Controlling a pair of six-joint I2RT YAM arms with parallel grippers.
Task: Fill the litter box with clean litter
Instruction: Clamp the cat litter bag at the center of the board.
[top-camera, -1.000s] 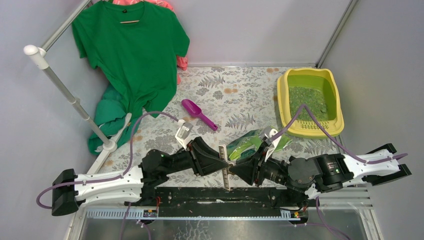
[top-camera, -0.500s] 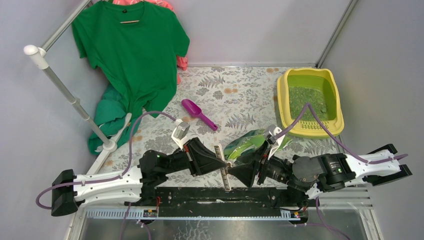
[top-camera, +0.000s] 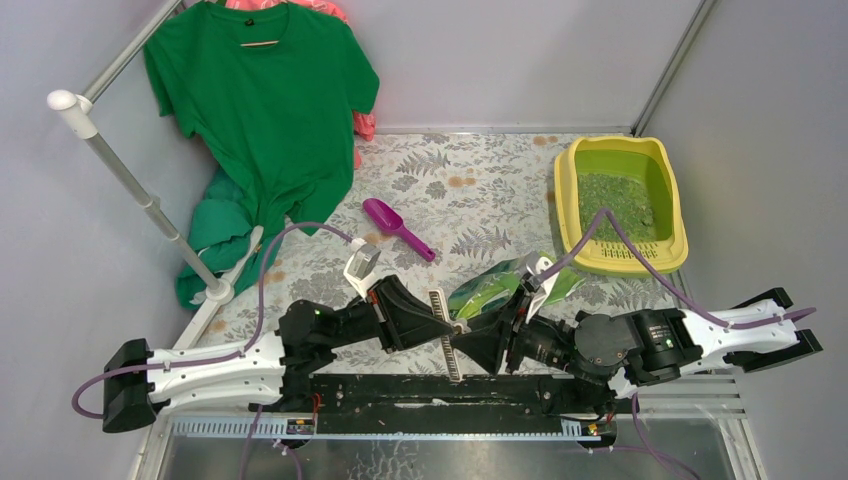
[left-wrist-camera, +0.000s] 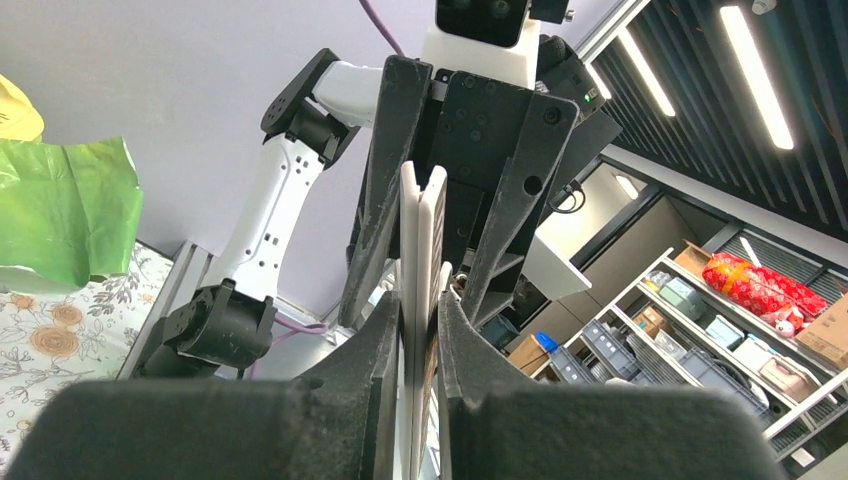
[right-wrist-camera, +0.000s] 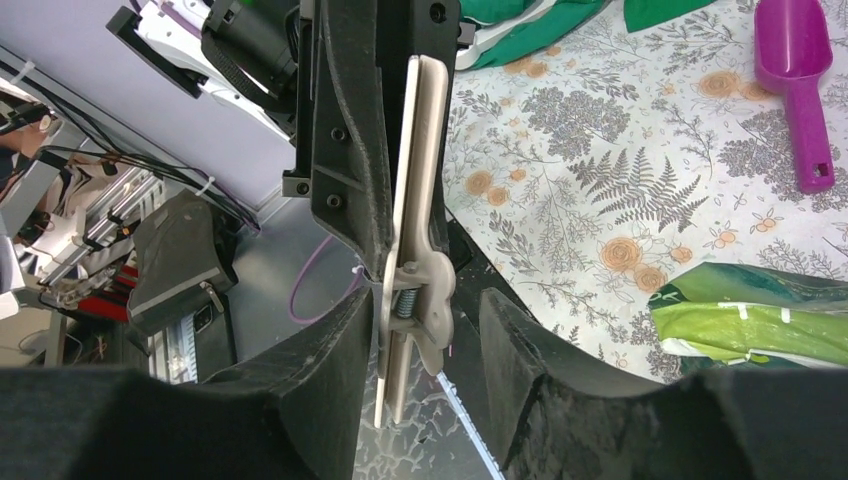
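1. Mid-table, the flowered cloth (top-camera: 480, 185) lay open between the purple plastic scoop (top-camera: 397, 228) and the yellow plastic litter box (top-camera: 563, 200).
2. A crumpled glossy green bag (top-camera: 497, 290) blocked the near centre, just beyond where the left gripper (top-camera: 452, 325) and right gripper (top-camera: 458, 340) met nose to nose.
3. The right arm's purple cable (top-camera: 598, 225) arched over the box's near rim.
4. A hanging green T-shirt (top-camera: 265, 110) and a slanted white rail (top-camera: 135, 185) closed off the far left.

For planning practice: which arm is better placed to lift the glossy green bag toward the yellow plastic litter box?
Right, probably: right fingers are open and nearer the bag and litter box; left fingers are shut on a long beige clip.
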